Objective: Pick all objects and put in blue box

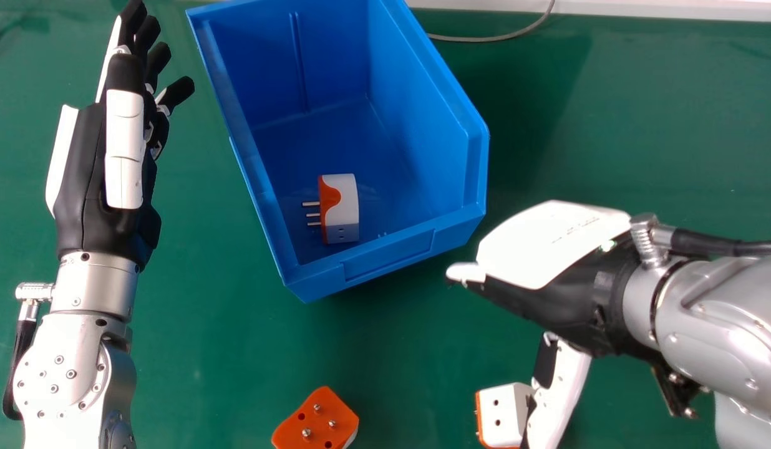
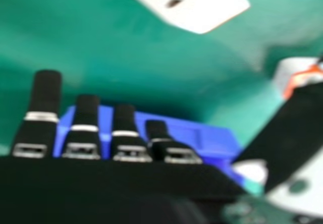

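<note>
White plug [image 1: 504, 411] is part-hidden by wide R hand [image 1: 547, 249], orange plug [image 1: 314, 424] cut off at head view's btm, L hand [image 1: 123, 149] wide.

We take this for a robotics lab or workshop, we can't say which: we see a smooth green surface [image 1: 204, 349], a blue plastic box [image 1: 392, 254] and a screw-studded silver metal robot forearm [image 1: 67, 368].

I'm seeing smooth, faintly glossy plastic on the blue bin [image 1: 392, 255], shiny metal pins [image 1: 311, 204] on the plug adapter [image 1: 345, 209] inside, satiny metal on my left forearm [image 1: 64, 368].
</note>
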Controlling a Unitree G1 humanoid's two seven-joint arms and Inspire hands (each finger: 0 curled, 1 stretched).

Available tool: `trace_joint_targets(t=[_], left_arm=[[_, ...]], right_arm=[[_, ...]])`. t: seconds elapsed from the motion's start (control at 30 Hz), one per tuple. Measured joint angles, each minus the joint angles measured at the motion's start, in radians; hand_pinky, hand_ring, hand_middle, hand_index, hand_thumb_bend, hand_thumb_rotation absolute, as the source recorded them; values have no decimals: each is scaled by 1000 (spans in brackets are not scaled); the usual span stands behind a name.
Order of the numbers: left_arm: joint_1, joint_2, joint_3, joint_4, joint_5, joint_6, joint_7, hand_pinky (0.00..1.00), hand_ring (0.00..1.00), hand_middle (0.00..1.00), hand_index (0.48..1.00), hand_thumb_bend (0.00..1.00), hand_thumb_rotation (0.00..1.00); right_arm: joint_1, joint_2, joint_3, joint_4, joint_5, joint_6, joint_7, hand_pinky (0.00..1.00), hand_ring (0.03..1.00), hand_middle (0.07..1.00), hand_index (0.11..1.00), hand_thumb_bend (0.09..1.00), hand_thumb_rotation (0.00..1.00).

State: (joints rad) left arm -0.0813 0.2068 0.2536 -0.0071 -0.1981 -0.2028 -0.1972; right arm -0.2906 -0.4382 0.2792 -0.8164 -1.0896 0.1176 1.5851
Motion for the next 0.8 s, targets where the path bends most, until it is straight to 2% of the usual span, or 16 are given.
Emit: trace_joint_targets(t=[0.2,0.4,0.53,0.63,0.8], left_arm=[[-1,1,1,-1,-1,3,-1,903,980,994,976,851,990],[-3,4,7,-3,-1,16,1,902,979,994,976,852,987],[-3,7,8,-3,-1,17,-1,899,977,993,976,855,983],[-3,11,8,-3,-2,18,-7,899,977,993,976,855,983],[-5,11,8,-3,-8,17,-12,899,976,993,975,856,981]], right_arm=[[6,-24,0,-34,27,0,16,599,834,884,905,1000,441],[57,-46,8,-64,10,-3,18,585,823,877,895,1000,436],[115,-36,32,-70,-65,-23,10,583,821,876,888,1000,418],[152,-12,55,-71,-144,-42,8,583,821,876,888,1000,418],[224,30,96,-71,-262,-104,-40,594,834,889,890,1000,397]])
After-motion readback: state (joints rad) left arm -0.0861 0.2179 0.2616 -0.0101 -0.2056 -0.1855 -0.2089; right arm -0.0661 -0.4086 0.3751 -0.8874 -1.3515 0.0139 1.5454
